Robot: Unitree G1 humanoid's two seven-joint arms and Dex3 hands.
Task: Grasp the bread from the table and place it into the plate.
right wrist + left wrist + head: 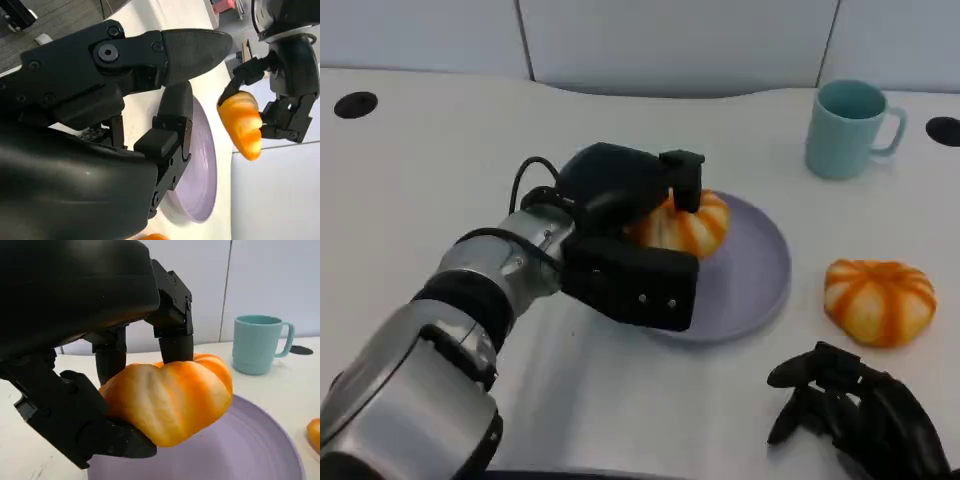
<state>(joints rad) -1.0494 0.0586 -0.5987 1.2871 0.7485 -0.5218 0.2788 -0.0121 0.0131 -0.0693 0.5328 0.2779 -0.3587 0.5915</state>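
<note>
Head view: the left hand (625,235) hides part of the bread (688,224) it grips over the plate (750,275); lower right, the right hand (855,415) rests empty, fingers apart.

Left hand (632,235) hides the near side of the held bread (692,224) and part of the plate (750,280); right hand (860,415) is cut by the frame edge.

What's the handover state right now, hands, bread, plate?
Left hand: holds one orange striped bread just above the purple plate; not released.
Right hand: holds nothing, fingers loosely curled, low at the table's near edge.
Second bread: on the table, right of the plate, untouched.
Teal mug: behind the plate, clear of the work.
Done: grasp and carry. Left: lower, release, pull the hand away.
</note>
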